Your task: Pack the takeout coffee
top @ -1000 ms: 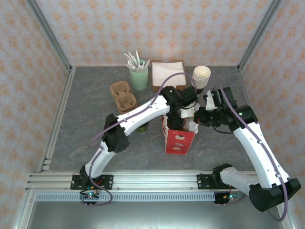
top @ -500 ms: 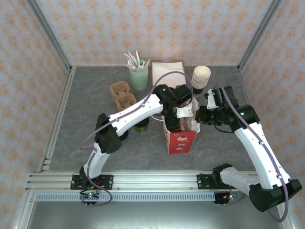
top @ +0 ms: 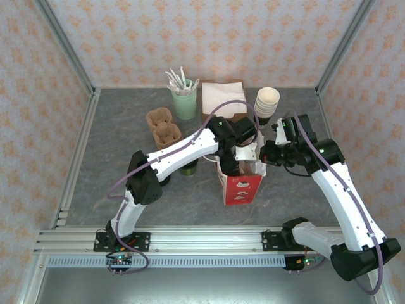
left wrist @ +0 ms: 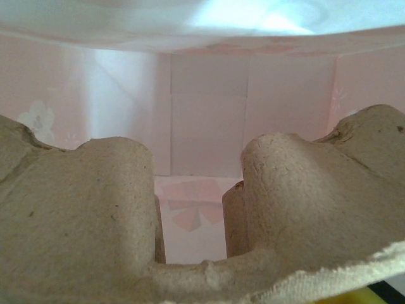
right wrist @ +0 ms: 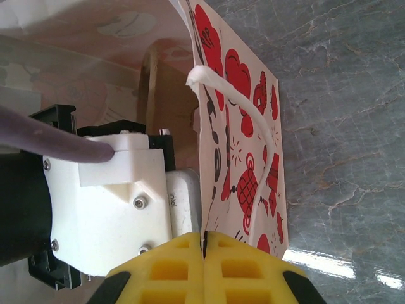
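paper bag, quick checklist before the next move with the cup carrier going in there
1. Bag edge held: ok. The right claw is shut on the paper bag wall.
2. Bag upright, mouth open: ok. The left claw reaches down into it.
3. Cup carrier inside the bag: ok. Pink bag walls surround it in the left wrist view.
4. Carrier gripped: ok, as far as seen. Its rim sits right at the left claw.
5. Carrier flat on the bag floor: cannot tell, since floor shows between its humps but contact is hidden.
6. Takeout coffee packed: not ok. It stands on the table beside the left arm.
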{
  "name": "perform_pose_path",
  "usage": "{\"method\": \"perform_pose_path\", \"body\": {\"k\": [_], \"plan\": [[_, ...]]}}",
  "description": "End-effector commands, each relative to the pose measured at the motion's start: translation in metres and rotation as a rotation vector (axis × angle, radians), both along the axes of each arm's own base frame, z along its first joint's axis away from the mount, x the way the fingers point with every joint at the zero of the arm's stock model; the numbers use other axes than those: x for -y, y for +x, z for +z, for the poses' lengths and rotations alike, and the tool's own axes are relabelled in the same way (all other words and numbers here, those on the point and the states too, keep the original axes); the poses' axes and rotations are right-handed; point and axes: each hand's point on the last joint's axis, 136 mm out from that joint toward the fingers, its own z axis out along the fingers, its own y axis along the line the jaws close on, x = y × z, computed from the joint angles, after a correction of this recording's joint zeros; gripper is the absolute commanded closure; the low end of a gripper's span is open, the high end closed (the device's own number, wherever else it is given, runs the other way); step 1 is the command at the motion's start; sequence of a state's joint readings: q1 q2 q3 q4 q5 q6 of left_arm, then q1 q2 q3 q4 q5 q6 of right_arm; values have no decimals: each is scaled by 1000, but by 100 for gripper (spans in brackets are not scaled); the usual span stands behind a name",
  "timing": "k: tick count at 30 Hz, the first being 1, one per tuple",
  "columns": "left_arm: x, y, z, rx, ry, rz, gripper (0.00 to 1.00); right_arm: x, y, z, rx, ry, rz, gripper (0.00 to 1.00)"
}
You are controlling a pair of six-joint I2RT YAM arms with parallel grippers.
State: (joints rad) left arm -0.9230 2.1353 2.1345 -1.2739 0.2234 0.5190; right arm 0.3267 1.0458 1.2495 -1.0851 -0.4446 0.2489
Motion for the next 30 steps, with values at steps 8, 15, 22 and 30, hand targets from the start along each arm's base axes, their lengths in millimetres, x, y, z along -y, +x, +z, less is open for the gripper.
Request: {"method": "perform_pose_path", "body": {"k": [8,15,22,30], "plan": [[6,-7,-27,-5,77,-65,58,-6,8,13,57,33,12,100],[6,-4,-37,4,134,-68,58,-8,8,15,62,44,15,100],[8,0,-38,16,138,-33,55,-11,10,14,61,60,15,100],[11,2,-46,7,150,-13,44,-12,9,11,54,68,18,100]]}}
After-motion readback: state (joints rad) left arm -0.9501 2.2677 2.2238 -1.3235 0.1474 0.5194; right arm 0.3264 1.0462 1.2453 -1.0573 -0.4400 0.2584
